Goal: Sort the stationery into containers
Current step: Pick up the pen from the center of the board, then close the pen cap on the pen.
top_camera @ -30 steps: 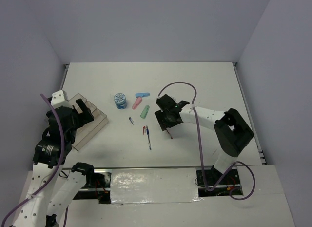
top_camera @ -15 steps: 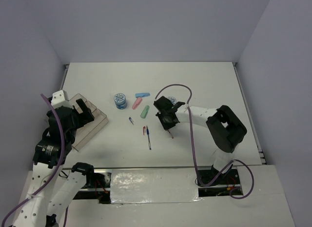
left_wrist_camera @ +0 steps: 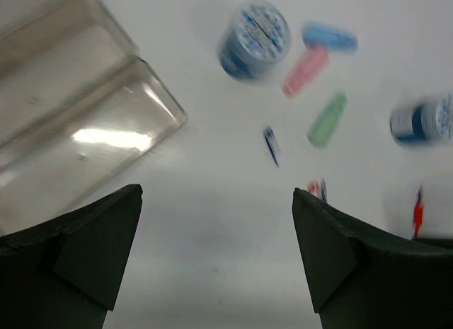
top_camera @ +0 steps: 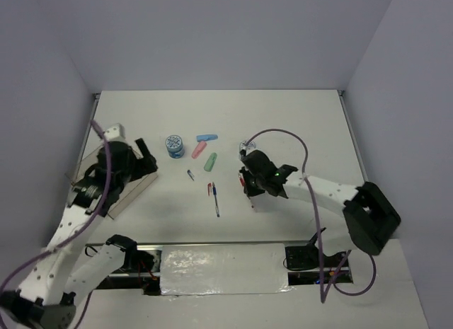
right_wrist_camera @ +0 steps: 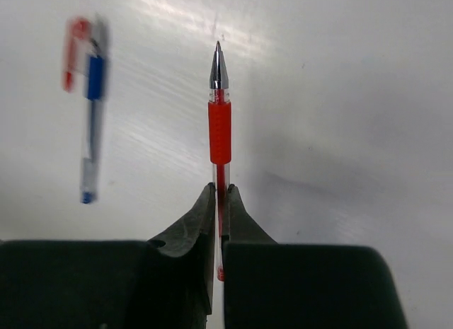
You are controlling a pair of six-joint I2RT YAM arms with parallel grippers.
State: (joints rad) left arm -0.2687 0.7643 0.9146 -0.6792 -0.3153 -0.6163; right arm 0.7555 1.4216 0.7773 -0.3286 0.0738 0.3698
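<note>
My right gripper point(right_wrist_camera: 220, 191) is shut on a red pen point(right_wrist_camera: 219, 131), which points forward, tip just above the table; in the top view this gripper point(top_camera: 248, 189) is right of centre. A blue pen point(right_wrist_camera: 90, 131) and a red pen cap lie to its left. My left gripper point(left_wrist_camera: 217, 192) is open and holds nothing, beside the clear tray point(left_wrist_camera: 71, 131). Ahead of it lie a blue-white jar point(left_wrist_camera: 253, 39), a blue capsule point(left_wrist_camera: 329, 37), a pink capsule point(left_wrist_camera: 304, 69), a green capsule point(left_wrist_camera: 327, 119) and a second jar point(left_wrist_camera: 425, 120).
A short blue pen piece point(top_camera: 190, 175) lies between the tray point(top_camera: 117, 194) and the pens point(top_camera: 214, 194). Grey walls close the table at the back and both sides. The right arm's purple cable point(top_camera: 283, 134) arches over the table behind its gripper.
The right gripper has shut on the red pen and its arm has swung out to the right. The left arm has moved inward over the tray, jaws still open.
</note>
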